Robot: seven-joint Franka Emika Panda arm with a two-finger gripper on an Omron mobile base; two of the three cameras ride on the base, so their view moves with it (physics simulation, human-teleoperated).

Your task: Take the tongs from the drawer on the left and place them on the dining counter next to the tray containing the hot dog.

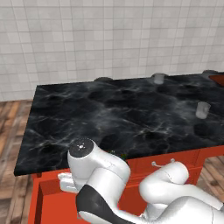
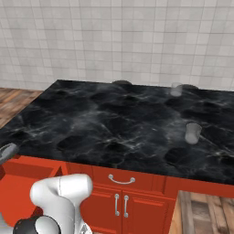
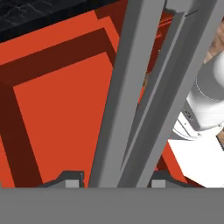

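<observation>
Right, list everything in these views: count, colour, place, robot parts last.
tongs: one, grey metal, running up between the gripper's fingertips over the open drawer, close to the hand camera
drawer: one, red-orange with a red inside, pulled open below the counter's left end
counter: one, black marble with white veins, on a red-orange base
cups: two, pale grey, standing on the counter's right half, one near, one at the far edge
cabinet handles: three, silver, one curved bar and two upright below it on the cabinet front
wall: white tiles, behind the counter
floor: brown wood planks
gripper: one, dark fingertips either side of the tongs
arm: one, white with dark joints
</observation>
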